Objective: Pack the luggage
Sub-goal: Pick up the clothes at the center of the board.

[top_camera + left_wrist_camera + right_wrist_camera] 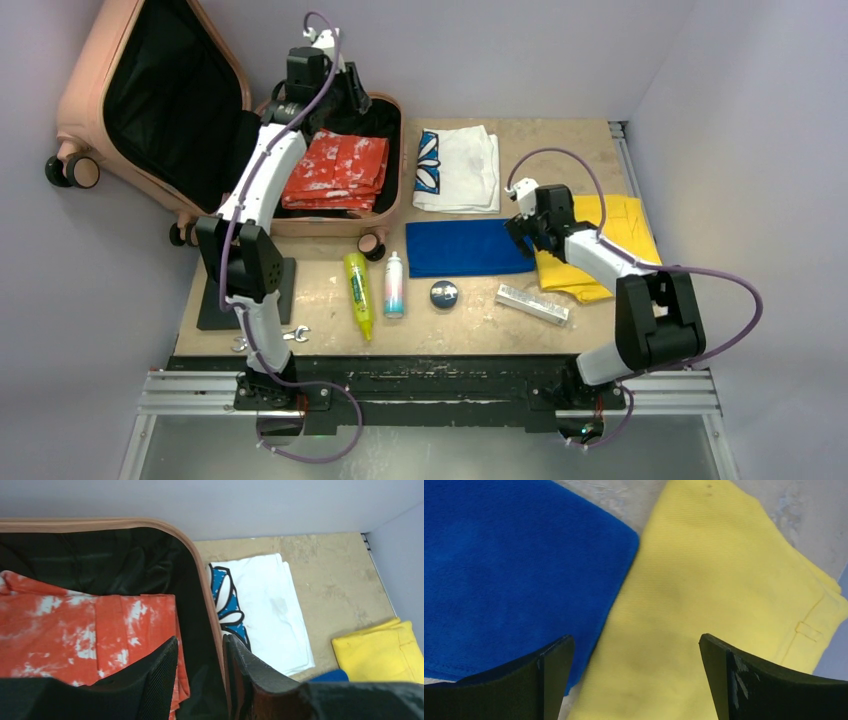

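Observation:
The salmon-pink luggage (80, 100) lies open at the back left, lid propped up, with a folded orange tie-dye cloth (335, 170) in its black-lined base. My left gripper (350, 97) hovers over the base's right rim (200, 565), open with nothing between its fingers (162, 675); the orange cloth (90, 630) lies below to the left. My right gripper (520, 235) stands wide open and empty, low over the seam where the blue towel (514, 570) meets the yellow cloth (714, 590).
A white shirt with a blue flower print (460, 170) lies right of the luggage. At the front are a yellow-green bottle (358, 293), a white spray bottle (394, 285), a round tin (444, 293), a silver bar (533, 304) and a wrench (290, 336). Walls close in on three sides.

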You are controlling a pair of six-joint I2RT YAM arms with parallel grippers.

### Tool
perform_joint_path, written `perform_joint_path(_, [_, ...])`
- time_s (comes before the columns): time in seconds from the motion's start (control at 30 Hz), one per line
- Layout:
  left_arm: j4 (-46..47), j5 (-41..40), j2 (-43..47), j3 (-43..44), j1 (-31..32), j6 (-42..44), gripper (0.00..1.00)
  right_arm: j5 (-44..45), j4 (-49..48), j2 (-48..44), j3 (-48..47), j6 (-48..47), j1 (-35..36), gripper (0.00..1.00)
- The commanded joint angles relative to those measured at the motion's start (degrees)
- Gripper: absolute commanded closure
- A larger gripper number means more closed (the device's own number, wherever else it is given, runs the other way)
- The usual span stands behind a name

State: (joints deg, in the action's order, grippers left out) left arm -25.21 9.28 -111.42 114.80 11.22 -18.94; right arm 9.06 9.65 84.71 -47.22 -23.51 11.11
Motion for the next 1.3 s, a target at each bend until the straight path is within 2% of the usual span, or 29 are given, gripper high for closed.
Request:
perform_joint_path(0.0, [-0.7,1.0,0.9,0.7,2.9,-0.2,0.62,4.5,-0.5,1.1,1.1,1.4,1.7,0.01])
perform_joint_path(0.5, [-1.6,-0.1,0.4,0.7,7.3,0.0,0.61,-0.4,4.1,-6.1,4.1,-0.2,1.7,0.01])
perform_joint_path(0.73, [-2.0,-0.6,0.0,0.9,8.7,0.0,0.61,4.2,2.0,-5.1,7.6,-0.8,1.7,0.04])
perform_joint_path(1.03, [-3.0,-1.1,-1.5,1.5,10.4,0.0,0.6,2.5,4.4,-8.3,8.4,-1.6,1.7,0.07])
perform_joint_path(1.27, [-3.6,-1.2,-2.6,2.5,11.7,-0.4,0.6,7.3,2.6,-8.8,10.7,-2.0,1.6,0.09])
